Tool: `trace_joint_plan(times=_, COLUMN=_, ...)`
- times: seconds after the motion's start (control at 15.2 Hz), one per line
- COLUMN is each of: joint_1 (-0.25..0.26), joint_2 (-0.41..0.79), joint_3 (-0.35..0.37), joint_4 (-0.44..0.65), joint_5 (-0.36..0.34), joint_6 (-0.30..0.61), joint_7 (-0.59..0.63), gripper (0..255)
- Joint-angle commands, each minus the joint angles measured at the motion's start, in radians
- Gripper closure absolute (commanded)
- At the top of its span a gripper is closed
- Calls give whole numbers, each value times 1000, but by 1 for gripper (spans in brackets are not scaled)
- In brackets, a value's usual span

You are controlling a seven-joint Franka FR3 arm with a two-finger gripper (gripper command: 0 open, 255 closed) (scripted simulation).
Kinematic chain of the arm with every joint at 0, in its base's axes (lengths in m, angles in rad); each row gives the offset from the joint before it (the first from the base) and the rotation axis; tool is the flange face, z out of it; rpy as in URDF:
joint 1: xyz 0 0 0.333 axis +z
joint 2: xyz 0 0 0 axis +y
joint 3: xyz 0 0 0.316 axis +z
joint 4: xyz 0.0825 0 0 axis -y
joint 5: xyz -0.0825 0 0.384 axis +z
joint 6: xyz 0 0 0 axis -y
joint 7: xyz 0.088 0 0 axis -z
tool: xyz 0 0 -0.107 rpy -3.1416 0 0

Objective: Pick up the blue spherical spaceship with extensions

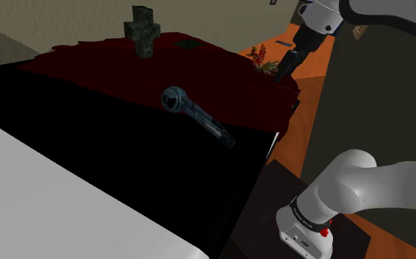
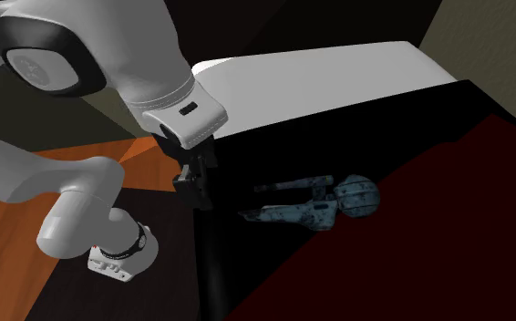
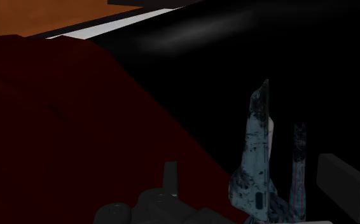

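The gripper hangs in the air at the end of the white arm. The blue-grey spaceship lies flat on the dark tabletop well below it, where the dark red passes into black. The two are well apart. In the shoulder view the ship sits down and to the left of the gripper. In the second exterior view it lies to the right of the gripper.

The ship is a ball with a long body and two slim extensions running off one side, so its long axis goes from ball to tips. The tips are the end nearer the gripper and the ball is the far end, pointing away from it. Looking along the gripper, the mottled extensions lie side by side, stretching away.

From where I stand I cannot tell whether the gripper is spread or closed. It has no hold on the ship.

A small red-orange thing sits just beside the gripper in the shoulder view. A green cross-shaped object stands upright farther off, beyond the ship's ball end.
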Motion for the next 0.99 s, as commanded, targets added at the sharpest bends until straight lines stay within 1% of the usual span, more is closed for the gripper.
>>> trace_joint_plan(times=0.0, joint_1=0, joint_2=0, joint_3=0, joint_4=0, joint_5=0, joint_6=0, joint_7=0, gripper=0)
trace_joint_plan(times=0.46, joint_1=27, joint_2=206, joint_3=76, joint_4=21, joint_5=36, joint_6=128, joint_7=82, gripper=0)
trace_joint_plan(times=0.92, joint_1=47, joint_2=443, joint_3=145, joint_4=97, joint_5=50, joint_6=232, joint_7=161, gripper=0)
